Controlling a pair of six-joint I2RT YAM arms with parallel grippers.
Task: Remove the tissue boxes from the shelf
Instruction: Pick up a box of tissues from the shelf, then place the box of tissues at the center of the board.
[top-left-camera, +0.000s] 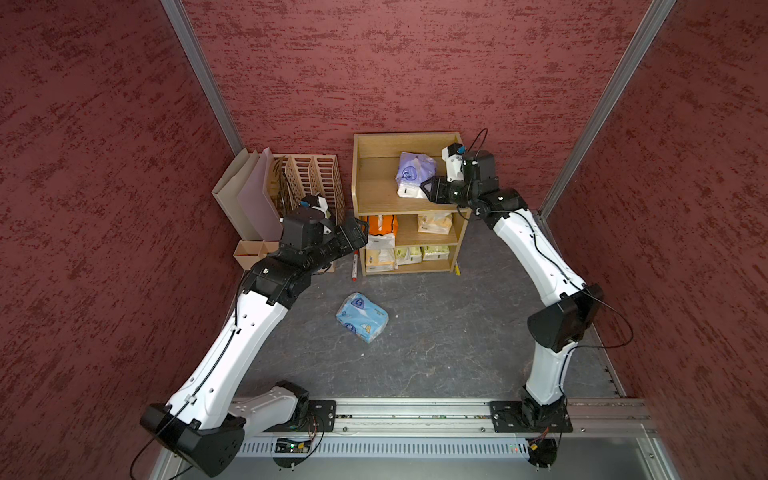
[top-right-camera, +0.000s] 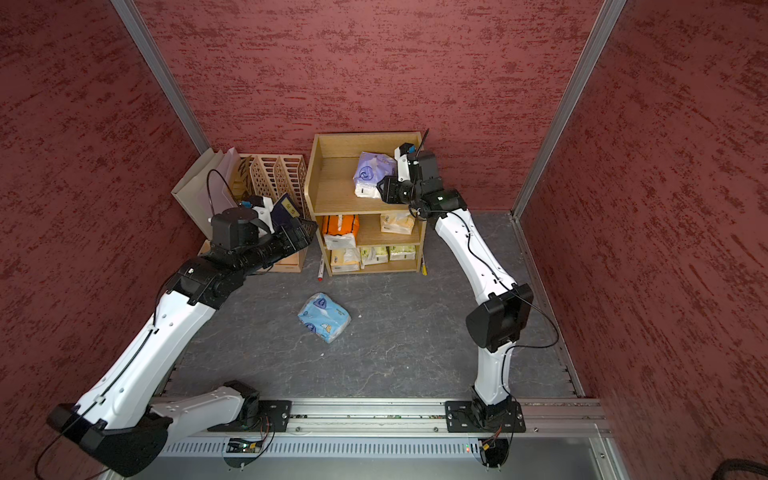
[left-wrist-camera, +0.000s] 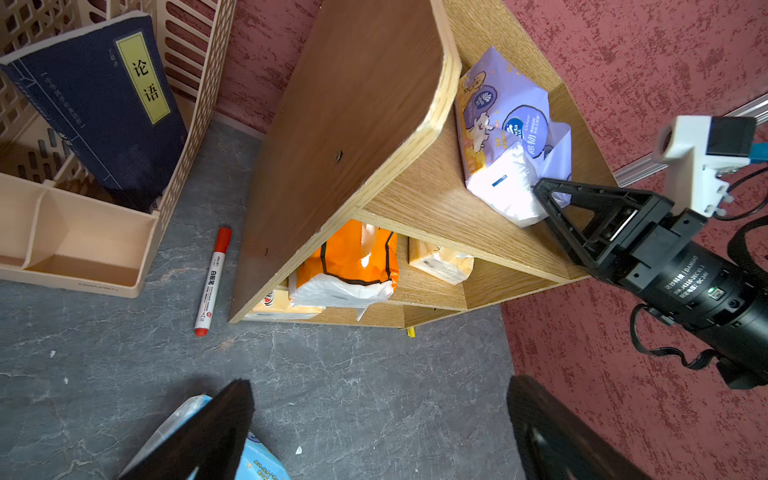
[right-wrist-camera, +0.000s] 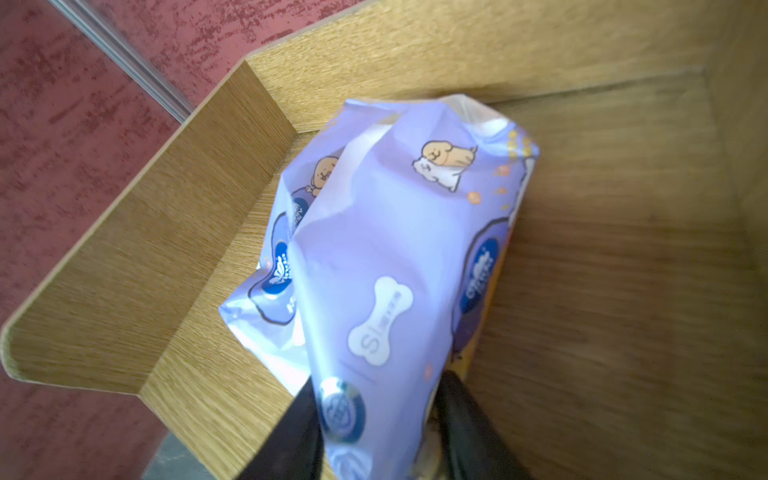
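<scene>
The oak shelf (top-left-camera: 357, 174) (top-right-camera: 312, 174) stands against the back wall. On its top tier my right gripper (top-left-camera: 428, 189) (right-wrist-camera: 374, 399) is shut on the near end of a lilac tissue pack (top-left-camera: 411, 172) (right-wrist-camera: 395, 249) (left-wrist-camera: 503, 129). An orange pack (top-left-camera: 380, 226) (left-wrist-camera: 353, 257) and a pale yellow one (top-left-camera: 435, 222) sit on the middle tier. The bottom tier holds a yellow-orange pack (top-left-camera: 379, 259) and two yellow-green packs (top-left-camera: 409, 254). A light blue pack (top-left-camera: 362, 316) (top-right-camera: 324, 318) lies on the floor. My left gripper (top-left-camera: 359, 232) (left-wrist-camera: 380, 399) hangs open and empty beside the shelf's left panel.
A beige slotted file organizer (top-left-camera: 311, 178) with folders and a navy booklet (left-wrist-camera: 104, 104) stands left of the shelf. A red marker (top-left-camera: 355, 266) (left-wrist-camera: 212, 282) lies on the grey floor between them. A small yellow object (top-left-camera: 457, 269) lies at the shelf's right foot. Red walls close in.
</scene>
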